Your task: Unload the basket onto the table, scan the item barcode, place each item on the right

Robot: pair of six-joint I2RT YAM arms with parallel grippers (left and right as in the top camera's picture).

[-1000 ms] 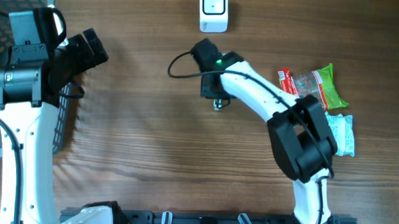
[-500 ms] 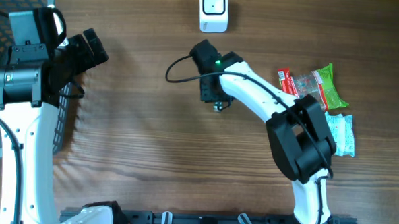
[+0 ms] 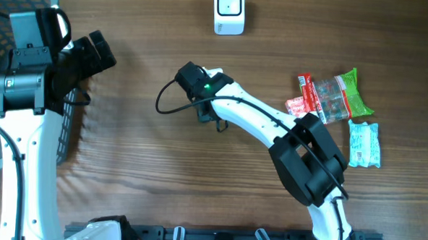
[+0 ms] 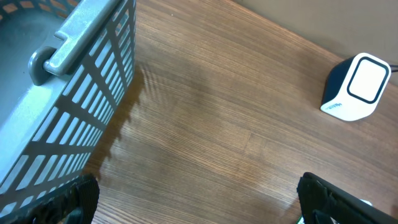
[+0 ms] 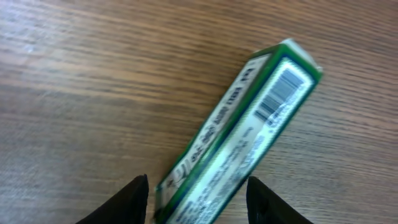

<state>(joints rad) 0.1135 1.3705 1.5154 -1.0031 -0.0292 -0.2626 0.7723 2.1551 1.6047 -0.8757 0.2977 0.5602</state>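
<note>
right gripper (image 5: 198, 188) has moved off down-left of the scanner (image 3: 229, 12), jaws now loosened around the green box (image 5: 239, 134), which lies barcode-up on the table (image 5: 74, 74) there; scan likely done. left gripper (image 4: 199, 200) wide open, empty.

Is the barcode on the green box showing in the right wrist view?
Yes, the barcode sits face-up near the far end of the green box.

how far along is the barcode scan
Done: the green box is between the fingers of the right gripper. In hand: it's mid-table, barcode up, grip unclear. Left: no scan shows; the scanner sits at the far edge. The left gripper hovers open by the basket.
</note>
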